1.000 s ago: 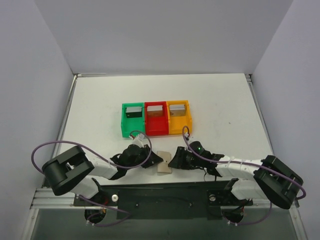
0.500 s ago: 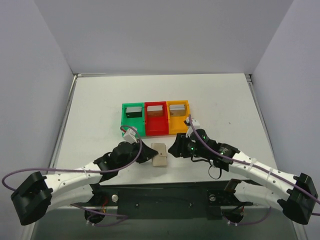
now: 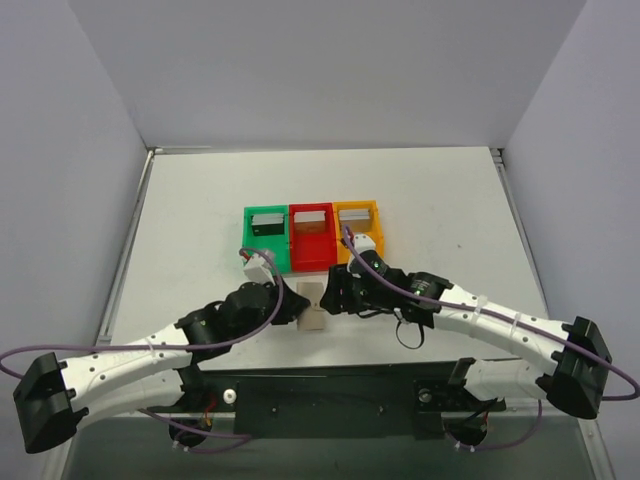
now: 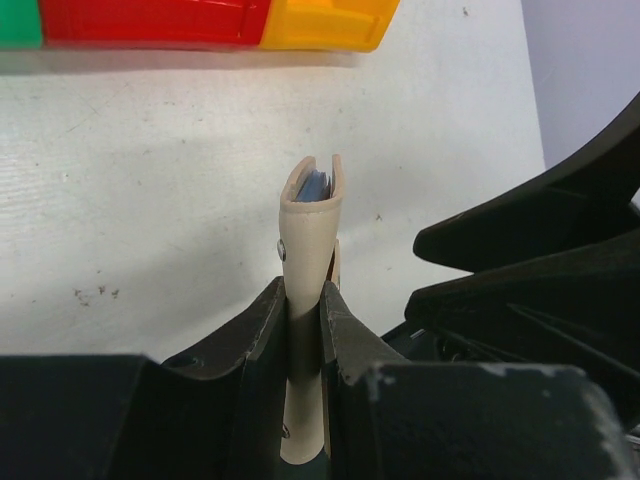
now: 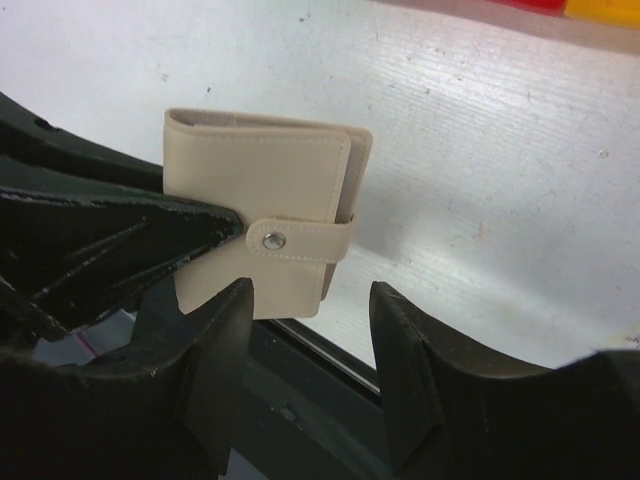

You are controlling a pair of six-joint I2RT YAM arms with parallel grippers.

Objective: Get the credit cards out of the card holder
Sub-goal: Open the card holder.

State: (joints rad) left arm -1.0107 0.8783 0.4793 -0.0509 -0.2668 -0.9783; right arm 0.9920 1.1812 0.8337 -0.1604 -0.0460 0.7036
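Observation:
The tan card holder (image 3: 314, 306) is pinched edge-on between the fingers of my left gripper (image 4: 305, 318), which is shut on it. Its snap tab (image 5: 298, 240) is fastened, facing the right wrist camera. A light blue edge (image 4: 317, 186) shows inside the fold at its far end. The credit cards are hidden inside the holder. My right gripper (image 5: 310, 335) is open just short of the card holder (image 5: 255, 195), with its fingers (image 5: 215, 345) apart and touching nothing. In the top view the right gripper (image 3: 331, 292) sits just right of the holder.
Three joined plastic bins stand behind the holder: green (image 3: 264, 262), red (image 3: 312, 262) and orange (image 3: 357, 260). Each holds a greyish flat piece at its far end. The dark mounting rail (image 3: 330, 395) runs along the near table edge. Purple cables loop off both arms.
Both arms have risen, the left one lifting the card holder higher. The right gripper has opened wider and closed in on the holder from the right.

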